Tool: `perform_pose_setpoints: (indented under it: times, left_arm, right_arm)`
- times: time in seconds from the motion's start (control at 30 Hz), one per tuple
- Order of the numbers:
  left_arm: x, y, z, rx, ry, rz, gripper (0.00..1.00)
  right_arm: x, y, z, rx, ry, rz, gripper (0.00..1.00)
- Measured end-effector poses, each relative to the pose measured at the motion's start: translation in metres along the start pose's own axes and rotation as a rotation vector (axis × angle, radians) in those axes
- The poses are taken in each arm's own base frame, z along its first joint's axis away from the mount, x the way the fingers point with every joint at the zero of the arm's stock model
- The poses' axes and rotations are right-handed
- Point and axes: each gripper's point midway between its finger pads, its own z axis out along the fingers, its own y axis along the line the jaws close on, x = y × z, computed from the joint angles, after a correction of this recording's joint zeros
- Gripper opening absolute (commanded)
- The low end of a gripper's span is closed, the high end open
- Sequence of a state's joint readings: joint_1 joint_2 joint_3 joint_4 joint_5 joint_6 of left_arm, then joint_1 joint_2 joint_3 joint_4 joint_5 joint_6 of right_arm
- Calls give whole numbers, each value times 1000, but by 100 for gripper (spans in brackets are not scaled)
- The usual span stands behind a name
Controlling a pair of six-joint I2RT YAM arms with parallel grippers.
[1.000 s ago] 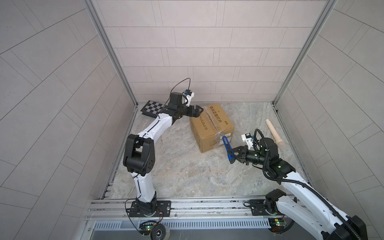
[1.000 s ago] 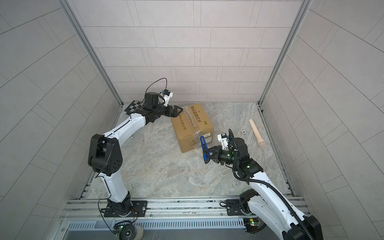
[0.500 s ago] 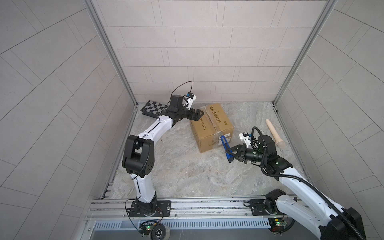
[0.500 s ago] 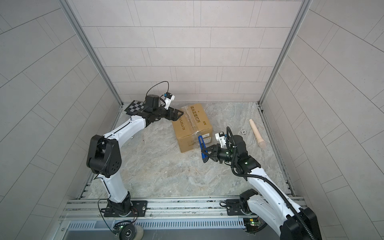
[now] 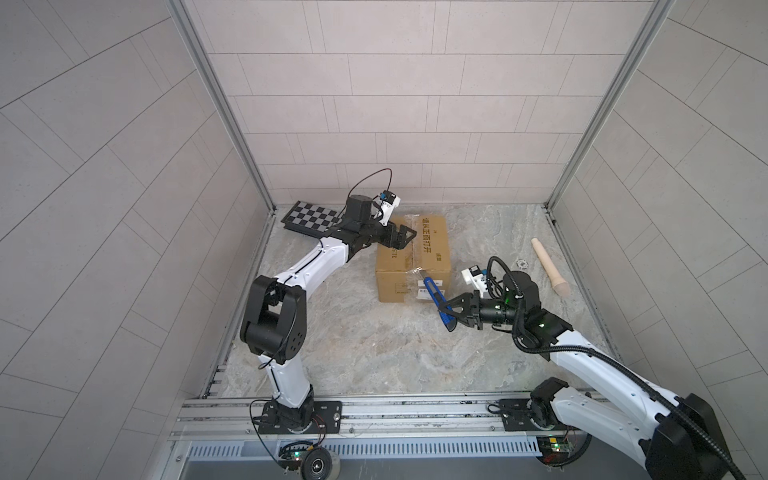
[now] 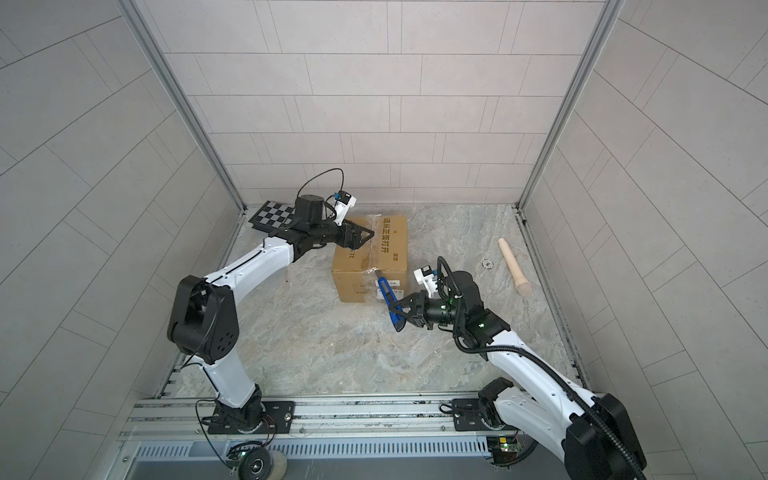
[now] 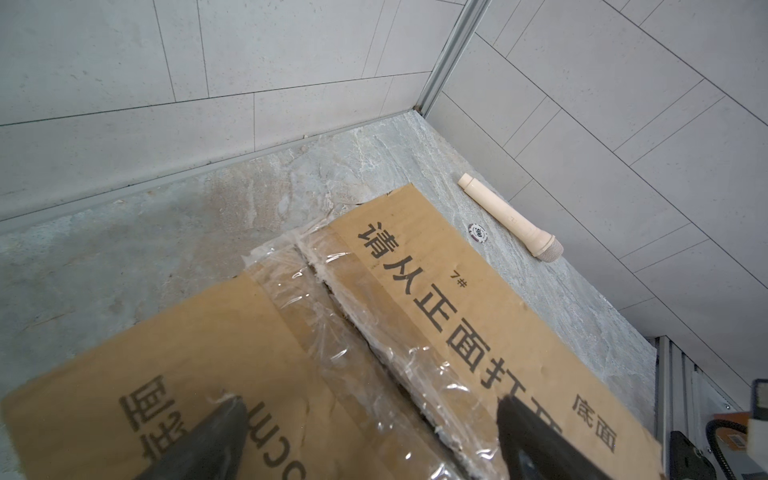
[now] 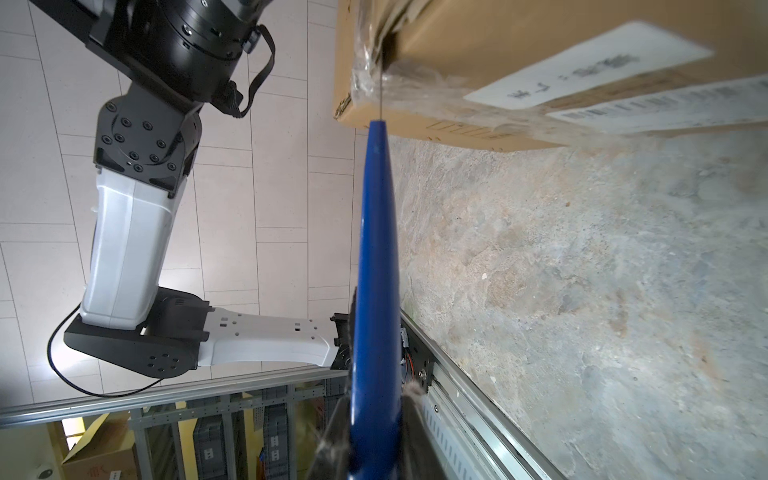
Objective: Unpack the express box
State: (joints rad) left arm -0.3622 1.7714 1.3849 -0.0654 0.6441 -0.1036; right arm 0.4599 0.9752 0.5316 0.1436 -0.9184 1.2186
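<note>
Pale tiled walls on three sides, marbled stone table [image 5: 374, 353] underneath. Cardboard box [image 5: 411, 257] directly beneath left hand [image 5: 405, 239], flaps shut, black print on top, clear tape [image 7: 332, 332] along top seam wrinkled and ragged. Left hand released, grasping nothing, dark fingers [image 7: 208, 440] spread wide to either side of that seam in left wrist view; close over printed top, contact impossible to tell. Right hand [image 5: 451, 309] clenched on blue box cutter [image 5: 436, 299], gripped toward rear end of handle. Box cutter slanting up and away from right hand toward cardboard box, thin blade [image 8: 380, 95] reaching taped upper edge of near box face at end of seam, clearest in right wrist view. White labels [image 8: 590, 66] on that same face, just beside cutter tip. Chequered board [image 5: 311, 216] flat behind left hand, back past its wrist, near rear wall. Cream microphone [image 5: 548, 266] and poker chip [image 5: 521, 262] behind right hand, off past its wrist by side wall, well apart from cardboard box, poker chip just beside microphone.
</note>
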Motion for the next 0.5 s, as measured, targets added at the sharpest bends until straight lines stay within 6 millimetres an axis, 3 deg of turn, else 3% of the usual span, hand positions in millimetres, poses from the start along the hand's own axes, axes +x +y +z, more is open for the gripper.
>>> perform_pose_setpoints:
  times: [0.2, 0.4, 0.5]
  left_arm:
    - [-2, -7, -19, -38, -38, -98, 100]
    - [-24, -7, -72, -143, -171, -171, 100]
    - [-17, 4, -91, -216, -214, -199, 100]
  right_arm:
    - [-5, -4, 0, 20, -25, -34, 0]
    - [-11, -8, 0, 39, -61, -40, 0]
    - [-13, -6, 0, 33, -71, -44, 0]
